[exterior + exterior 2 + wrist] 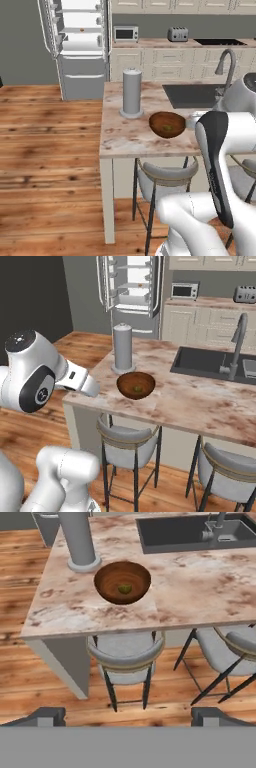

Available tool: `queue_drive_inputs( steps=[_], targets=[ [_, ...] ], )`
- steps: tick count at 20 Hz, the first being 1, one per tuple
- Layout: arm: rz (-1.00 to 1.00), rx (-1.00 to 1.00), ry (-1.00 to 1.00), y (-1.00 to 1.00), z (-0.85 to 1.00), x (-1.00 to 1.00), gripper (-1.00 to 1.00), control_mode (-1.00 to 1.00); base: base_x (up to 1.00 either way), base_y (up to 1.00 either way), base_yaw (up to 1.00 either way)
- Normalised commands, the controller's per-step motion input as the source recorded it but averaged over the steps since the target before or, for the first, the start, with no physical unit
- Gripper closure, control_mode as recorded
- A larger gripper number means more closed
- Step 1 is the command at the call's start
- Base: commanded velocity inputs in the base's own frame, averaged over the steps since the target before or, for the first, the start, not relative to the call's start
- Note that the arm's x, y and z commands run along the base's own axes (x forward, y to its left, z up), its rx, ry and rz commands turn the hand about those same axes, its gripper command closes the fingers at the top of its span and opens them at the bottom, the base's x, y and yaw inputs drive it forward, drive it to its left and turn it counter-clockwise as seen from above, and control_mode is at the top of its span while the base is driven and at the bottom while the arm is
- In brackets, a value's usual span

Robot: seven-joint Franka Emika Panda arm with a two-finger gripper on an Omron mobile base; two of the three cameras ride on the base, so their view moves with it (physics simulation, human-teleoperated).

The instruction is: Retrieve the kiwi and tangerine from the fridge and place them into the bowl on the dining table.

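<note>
The dark-brown bowl (167, 124) (136, 385) (122, 582) stands on the dining table (125, 137) (200, 401) (200, 587) near its front edge. A small green kiwi (168, 129) (137, 389) (124, 589) lies inside it. My gripper (130, 717) is open with nothing between its fingers, held back from the table above the floor and looking down at the bowl. Far behind, the fridge (80, 55) (131, 291) stands with its upper doors open. A tiny orange tangerine (81, 30) (141, 285) sits on one of its white shelves.
A tall grey cylinder (132, 92) (122, 348) (79, 537) stands just behind the bowl. The dark sink (192, 95) (210, 363) (190, 532) and curved tap (227, 62) (239, 341) are to the right. Stools (165, 175) (130, 438) (125, 654) tuck under the table's near edge.
</note>
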Motion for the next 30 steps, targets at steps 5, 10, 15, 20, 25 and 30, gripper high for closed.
queue_drive_inputs(
  steps=[5,10,15,20,25,30],
  targets=[
    [0.00,0.00,0.00,0.00,0.00,0.00,-1.00,1.00,0.09,1.00,0.02],
    [0.00,0.00,0.00,0.00,0.00,0.00,-1.00,1.00,0.16,1.00,0.00],
    [0.00,0.00,0.00,0.00,0.00,0.00,-1.00,1.00,0.20,1.00,0.00],
    [0.00,0.00,0.00,0.00,0.00,0.00,-1.00,1.00,0.50,0.95,0.00],
    [0.00,0.00,0.00,0.00,0.00,0.00,-1.00,1.00,1.00,0.22,0.00],
    [0.00,0.00,0.00,0.00,0.00,0.00,-1.00,1.00,1.00,-0.51,0.00]
  ],
)
